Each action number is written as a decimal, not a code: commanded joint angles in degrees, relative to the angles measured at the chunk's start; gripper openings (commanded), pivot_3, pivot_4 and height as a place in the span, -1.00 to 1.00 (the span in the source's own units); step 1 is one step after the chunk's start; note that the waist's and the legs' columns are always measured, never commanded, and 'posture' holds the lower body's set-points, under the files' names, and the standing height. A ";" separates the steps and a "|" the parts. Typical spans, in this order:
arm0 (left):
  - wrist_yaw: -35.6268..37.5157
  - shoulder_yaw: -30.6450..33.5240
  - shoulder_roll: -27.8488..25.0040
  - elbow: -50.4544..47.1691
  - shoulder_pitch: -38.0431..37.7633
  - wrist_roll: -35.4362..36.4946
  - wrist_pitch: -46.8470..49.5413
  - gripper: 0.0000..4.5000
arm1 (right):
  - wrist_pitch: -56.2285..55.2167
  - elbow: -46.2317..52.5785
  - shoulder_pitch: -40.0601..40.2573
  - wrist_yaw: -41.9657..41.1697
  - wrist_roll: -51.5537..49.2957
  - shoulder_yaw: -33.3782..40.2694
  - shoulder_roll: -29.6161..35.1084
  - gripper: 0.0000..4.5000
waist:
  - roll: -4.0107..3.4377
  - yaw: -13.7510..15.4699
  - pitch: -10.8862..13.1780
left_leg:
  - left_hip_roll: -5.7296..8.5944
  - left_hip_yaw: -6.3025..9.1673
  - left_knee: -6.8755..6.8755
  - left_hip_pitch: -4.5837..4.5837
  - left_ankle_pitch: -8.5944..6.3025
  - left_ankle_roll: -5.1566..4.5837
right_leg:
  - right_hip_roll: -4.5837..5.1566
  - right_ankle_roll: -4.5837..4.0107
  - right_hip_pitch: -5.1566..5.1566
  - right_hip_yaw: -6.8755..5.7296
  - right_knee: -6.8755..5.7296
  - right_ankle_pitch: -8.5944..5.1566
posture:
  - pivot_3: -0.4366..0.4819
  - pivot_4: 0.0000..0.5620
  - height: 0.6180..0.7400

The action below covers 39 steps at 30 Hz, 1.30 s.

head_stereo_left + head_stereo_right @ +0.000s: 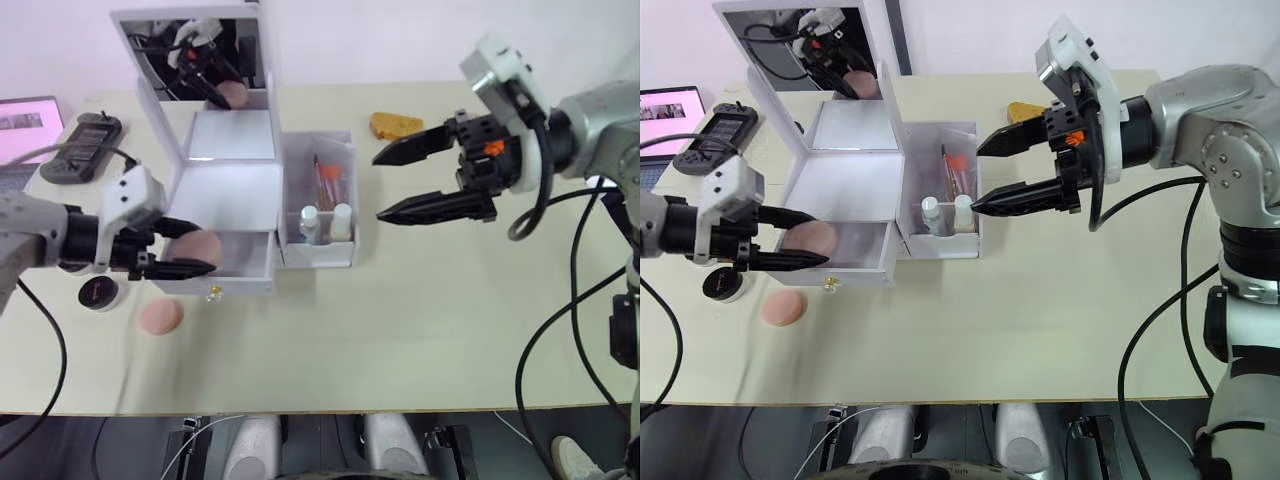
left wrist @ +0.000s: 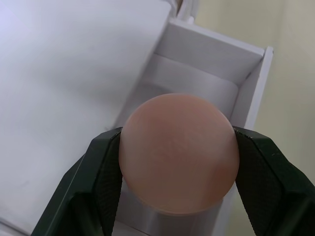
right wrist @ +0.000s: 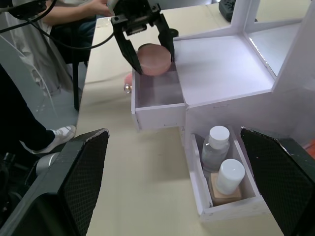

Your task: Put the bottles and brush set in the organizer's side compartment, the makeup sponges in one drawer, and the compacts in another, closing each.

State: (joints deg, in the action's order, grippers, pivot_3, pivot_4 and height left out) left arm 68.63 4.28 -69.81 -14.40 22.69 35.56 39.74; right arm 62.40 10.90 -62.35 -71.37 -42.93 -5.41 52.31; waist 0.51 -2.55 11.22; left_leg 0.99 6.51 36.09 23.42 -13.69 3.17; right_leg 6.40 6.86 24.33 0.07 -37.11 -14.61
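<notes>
Makeup sponge [image 2: 178, 153] sits clamped edge to edge in your left pincer [image 1: 186, 248], poised over the open drawer [image 3: 158, 93] of the organizer [image 1: 232, 190]. Judged soft, light and compressible; hold it across the rim as now, without crushing. A second sponge [image 1: 160, 316] lies on the table [image 1: 400, 330], near the drawer front. Your right pincer [image 1: 400, 182] hangs wide open and empty beside the side compartment [image 1: 318, 252], where the bottles [image 3: 216, 145] stand.
</notes>
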 commanded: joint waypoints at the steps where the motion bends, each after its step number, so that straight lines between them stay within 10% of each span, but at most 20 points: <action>1: -0.02 2.77 -0.48 -0.43 0.25 -0.64 -0.23 0.19 | 0.45 0.52 -2.00 0.12 -1.24 1.93 -0.08 1.00 | 0.00 0.03 0.00 | 0.00 0.00 0.01 0.00 0.00 0.00 | 0.00 0.00 0.00 0.00 0.00 0.00 | -0.05 -0.47 1.00; 13: -0.89 3.38 0.65 -0.18 0.25 -1.54 -0.60 0.19 | -0.08 0.04 -2.59 0.46 -0.69 1.48 -0.04 1.00 | 0.00 0.01 0.00 | 0.00 0.00 0.02 0.00 0.00 0.00 | 0.00 0.00 0.00 0.00 -0.01 0.00 | -0.05 -0.47 1.00; 17: -0.71 3.32 0.96 -0.23 0.35 -1.93 -0.91 0.98 | -0.23 -0.16 -2.69 0.44 -0.54 1.40 -0.09 1.00 | 0.00 0.11 0.00 | 0.00 0.00 0.04 0.00 0.00 0.00 | 0.00 0.00 0.00 0.00 -0.03 0.00 | -0.05 -0.47 1.00; 29: -0.83 6.52 1.19 -2.03 2.01 2.76 4.11 0.98 | -0.20 -0.51 -2.80 0.15 -0.56 1.34 0.04 1.00 | 0.01 0.06 0.00 | 0.00 0.02 0.08 0.00 0.02 0.01 | -0.01 0.00 0.00 0.00 -0.09 0.00 | -0.05 -0.47 1.00; 39: 0.38 36.64 4.73 -6.33 -17.16 7.64 10.25 0.98 | -3.32 -3.13 -5.51 -2.48 0.15 0.05 -2.26 1.00 | -0.06 -1.03 0.04 | -0.06 -0.01 0.00 -0.03 0.02 0.01 | -0.07 -0.01 0.06 0.06 -0.10 0.00 | -0.05 -0.47 1.00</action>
State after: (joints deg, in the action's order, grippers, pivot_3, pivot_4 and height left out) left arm 69.94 36.05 -65.93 -19.46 6.78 43.21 49.67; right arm 60.61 8.12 -65.70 -73.26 -43.29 -6.20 49.97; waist 0.46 -3.57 11.26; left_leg 0.93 6.50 36.10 23.37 -13.67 3.18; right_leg 6.33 6.85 24.39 0.14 -37.22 -14.60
